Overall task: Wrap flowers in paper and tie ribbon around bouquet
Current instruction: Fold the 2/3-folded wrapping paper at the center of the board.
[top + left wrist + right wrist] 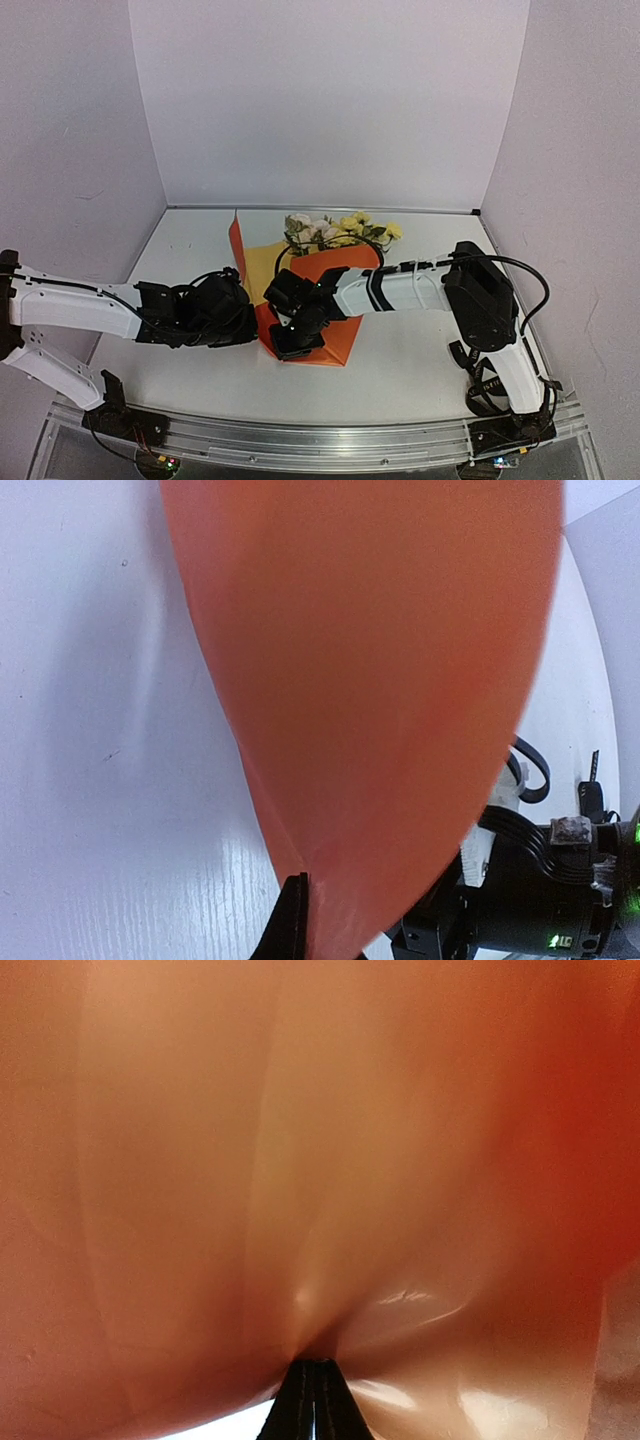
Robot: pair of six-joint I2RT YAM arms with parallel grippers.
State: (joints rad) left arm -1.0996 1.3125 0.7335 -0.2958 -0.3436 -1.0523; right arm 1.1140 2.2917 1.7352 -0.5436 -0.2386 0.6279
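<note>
Folding the paper (342,338) around the flowers (335,232) looks to be the step in hand, with tying not yet begun. The orange sheet lies mid-table (410,375), partly folded, its yellow face showing inside the fold. The blooms poke out at its far end, toward the table's back edge, and the stems are hidden. The left gripper (298,927) is closed on the sheet's left edge near its near corner, where the paper stands raised. The right gripper (316,1405) is pinched tight on the paper just beside it, creases fanning from its tips. What seems to be the ribbon (480,378) lies by the table's near right corner, beside the right arm's base. The next move likely calls for drawing the pinched flap across the stems into a cone without tearing the thin sheet, then one gripper holding the wrap closed while the other fetches the ribbon
</note>
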